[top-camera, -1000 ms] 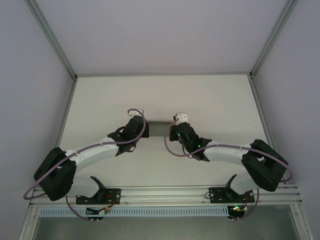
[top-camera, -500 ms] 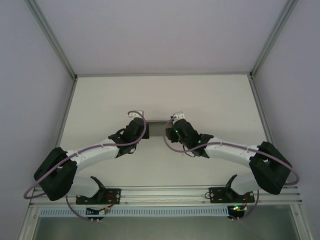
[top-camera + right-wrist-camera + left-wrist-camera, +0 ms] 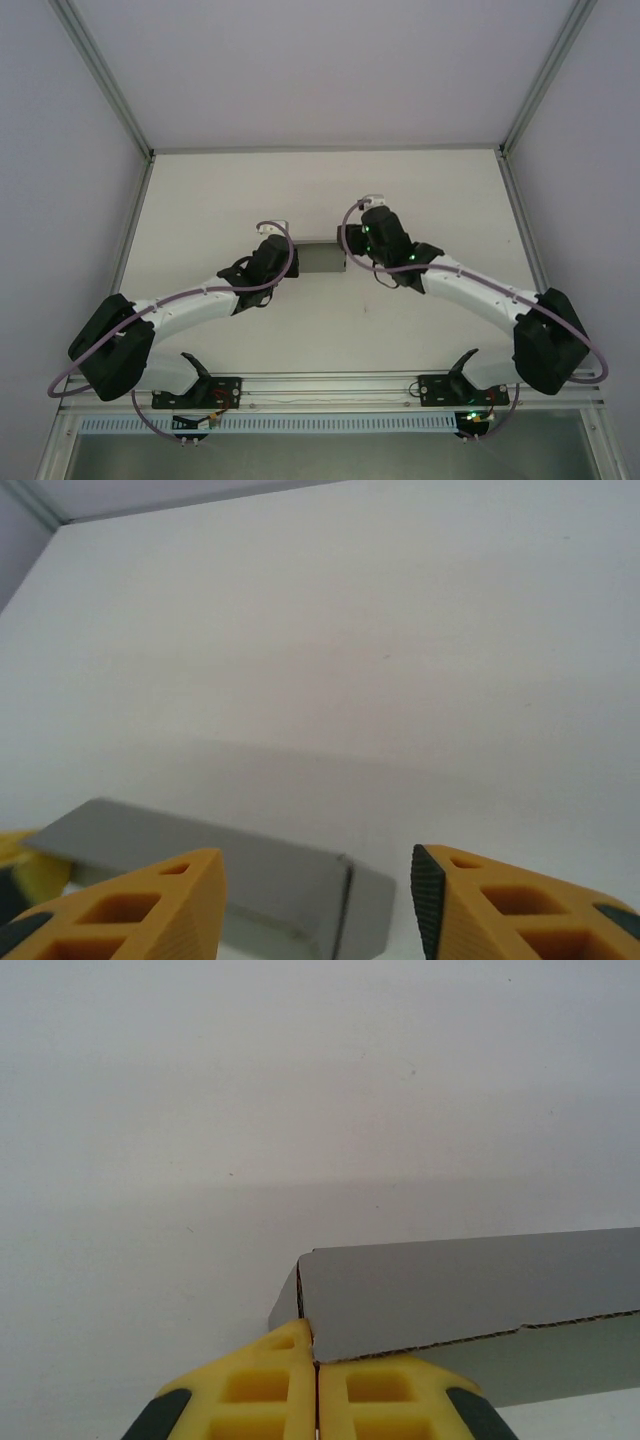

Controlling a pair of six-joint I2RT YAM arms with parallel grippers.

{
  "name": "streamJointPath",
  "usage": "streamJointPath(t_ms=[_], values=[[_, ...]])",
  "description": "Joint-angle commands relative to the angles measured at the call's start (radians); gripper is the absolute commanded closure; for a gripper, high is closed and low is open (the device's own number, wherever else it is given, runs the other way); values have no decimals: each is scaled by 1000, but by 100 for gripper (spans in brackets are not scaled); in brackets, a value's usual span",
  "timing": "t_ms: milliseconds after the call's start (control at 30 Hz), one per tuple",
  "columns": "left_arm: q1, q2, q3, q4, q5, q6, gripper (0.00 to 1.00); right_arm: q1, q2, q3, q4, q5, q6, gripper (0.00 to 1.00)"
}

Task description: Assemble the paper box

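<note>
Top external view is showing me the change: the right gripper point(image 3: 356, 240) has lifted a little above the right end of the paper box point(image 3: 320, 258), where a second ago it was crowding that end. I am seeing its fingers spread wide in the right wrist view, with the box's right end lying below and between them, untouched. I am reading that as a release, so the right side is looking done or is being set up for another approach. The box is sitting as a low closed grey shape at the middle of the table point(image 3: 430, 200), between the two arms. The left gripper point(image 3: 316, 1345) is staying at the box's near left corner with its fingers pressed together. The corner's edge is running down into the seam between them, but I am not able to tell whether cardboard is actually caught there. A seam with a small step is showing along the box's near long side in the left wrist view. Open table is lying far, left and right of the box, well clear of the frame rails point(image 3: 130, 130), so I am judging there is plenty of room for the right arm.
</note>
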Motion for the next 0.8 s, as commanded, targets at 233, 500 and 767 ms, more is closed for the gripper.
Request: streamJointPath(t_ms=[233,500,767], values=[[-22,32,-30,-206,102,24,91,-21,118,15,-101,-71,56,52],[-23,-92,21,-252,192,72,69,-22,156,-30,-111,-110,142,57],[-22,-209,96,-326,245,100,45,-21,160,-68,-101,-123,162,59]])
